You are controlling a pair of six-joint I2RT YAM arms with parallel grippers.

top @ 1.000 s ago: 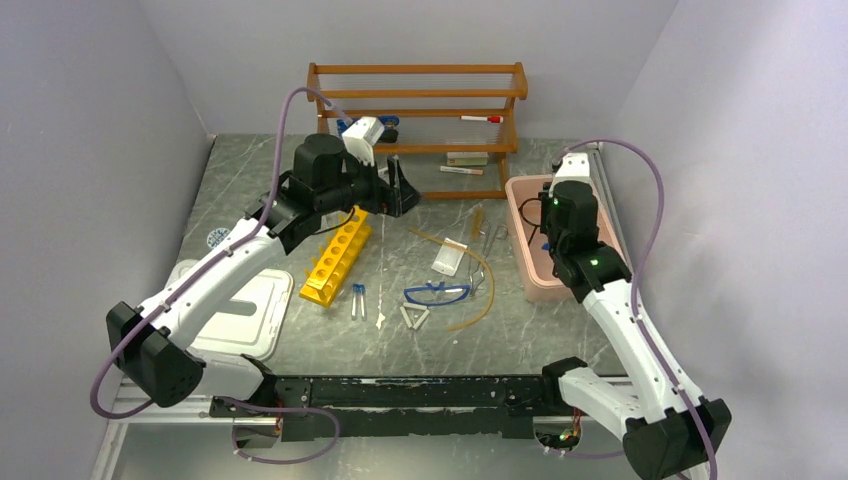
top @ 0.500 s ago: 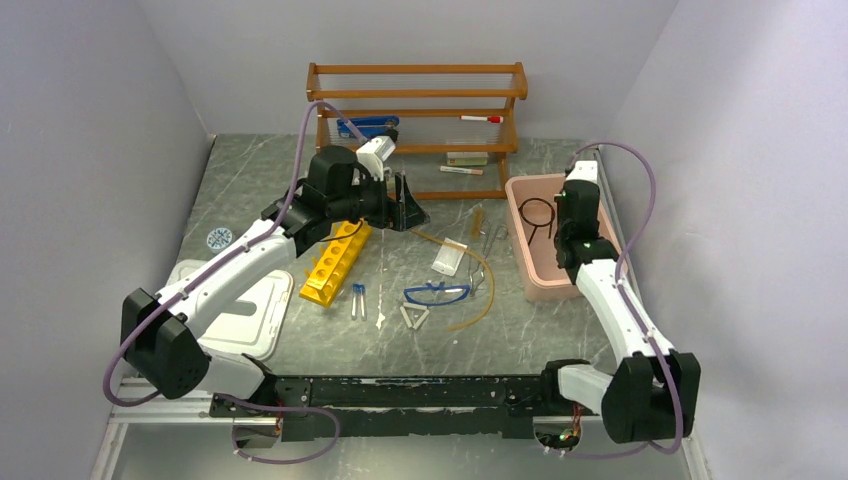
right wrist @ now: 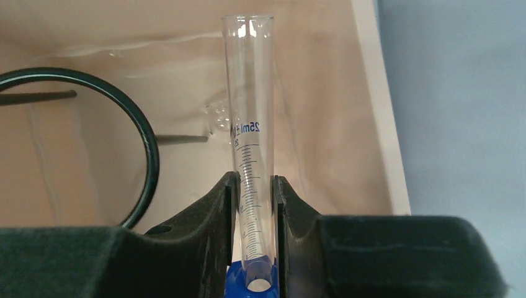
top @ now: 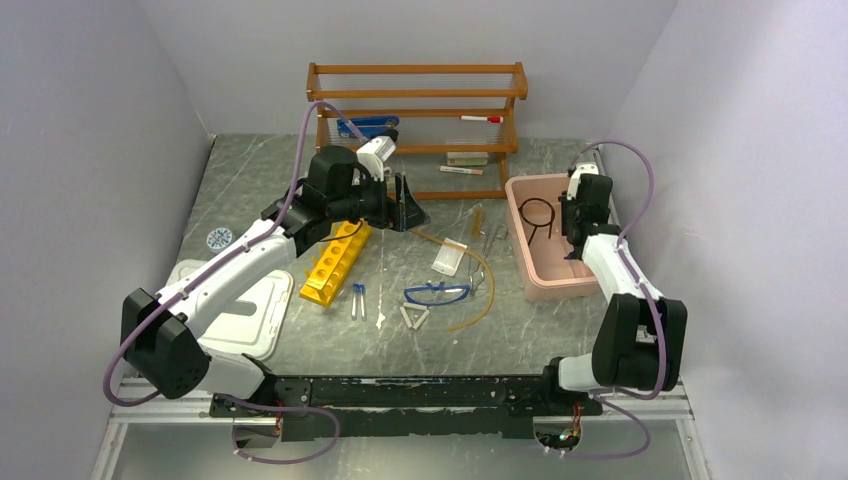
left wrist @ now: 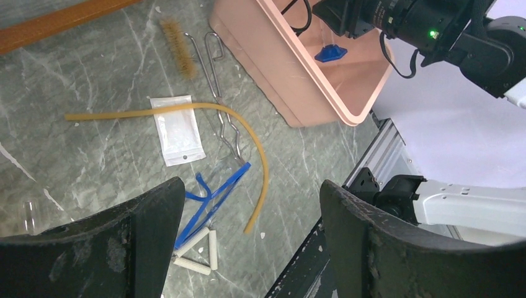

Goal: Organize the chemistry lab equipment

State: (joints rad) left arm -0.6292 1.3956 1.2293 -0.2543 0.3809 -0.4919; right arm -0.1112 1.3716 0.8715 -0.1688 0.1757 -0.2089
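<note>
overhead view looks down from behind; both wrist views, closer, share the pink bin [top: 556, 268].

A yellow holed test-tube rack [top: 337, 262] lies slantwise left of the desk's [top: 250, 190] centre. Two blue-capped tubes [top: 358, 300], blue goggles [top: 437, 293], a white triangle [top: 414, 317] and curved amber tubing [left wrist: 111, 113] lie toward the front edge. A clear graduated cylinder [right wrist: 249, 143] stands clamped in the right tool [right wrist: 254, 186].

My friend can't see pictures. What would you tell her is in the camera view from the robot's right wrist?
The right gripper squeezes a clear measuring cylinder with printed markings and a blue base, pointing away from the camera. Behind it is a pale pink plastic tub with a black wire ring lying inside.
</note>
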